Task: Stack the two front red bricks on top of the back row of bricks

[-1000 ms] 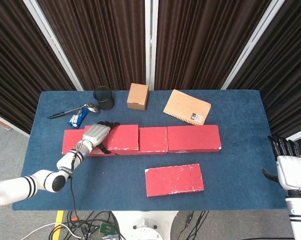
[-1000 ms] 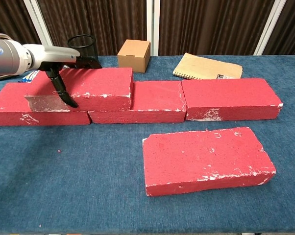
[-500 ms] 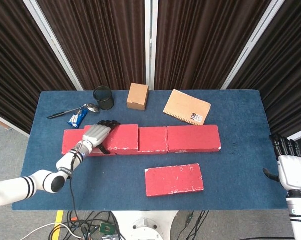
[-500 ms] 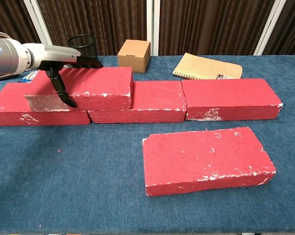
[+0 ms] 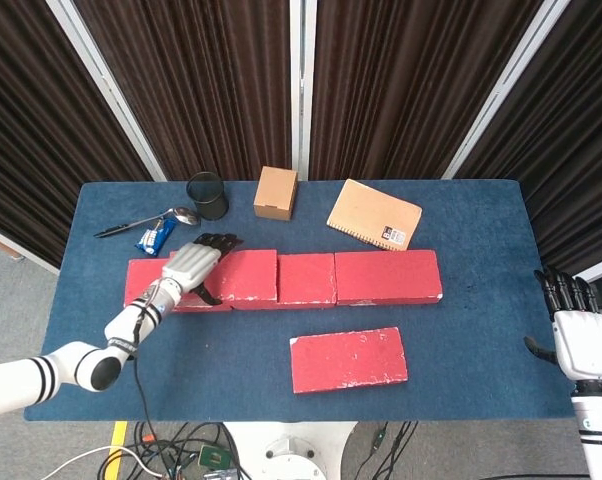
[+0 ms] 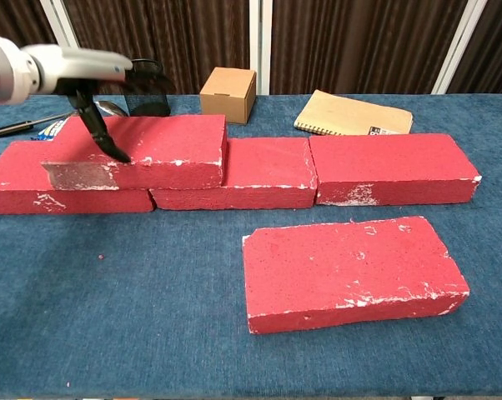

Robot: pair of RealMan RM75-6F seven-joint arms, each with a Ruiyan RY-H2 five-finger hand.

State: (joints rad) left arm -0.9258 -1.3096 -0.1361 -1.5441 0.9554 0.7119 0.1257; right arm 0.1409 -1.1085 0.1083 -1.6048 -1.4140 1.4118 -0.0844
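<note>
The front red brick (image 5: 348,359) lies flat on the blue table (image 5: 481,330), alone toward six o'clock from the back row (image 5: 386,277) and well apart from it. That row runs left to right across the middle of the table, its bricks butted end to end. A stacked red brick (image 6: 147,150) already sits on the row's left end, straddling the two leftmost bricks. The left hand (image 5: 189,268) hangs over this brick's left part, fingers spread and holding nothing; in the chest view its thumb (image 6: 95,133) points down at the brick's front edge, though whether it touches is hard to tell. The right hand (image 5: 578,340) stays off the table at three o'clock, fingers extended and empty. Toward twelve o'clock stand a black mesh cup (image 5: 208,196), a cardboard box (image 5: 276,192) and a tan notebook (image 5: 374,214).
</note>
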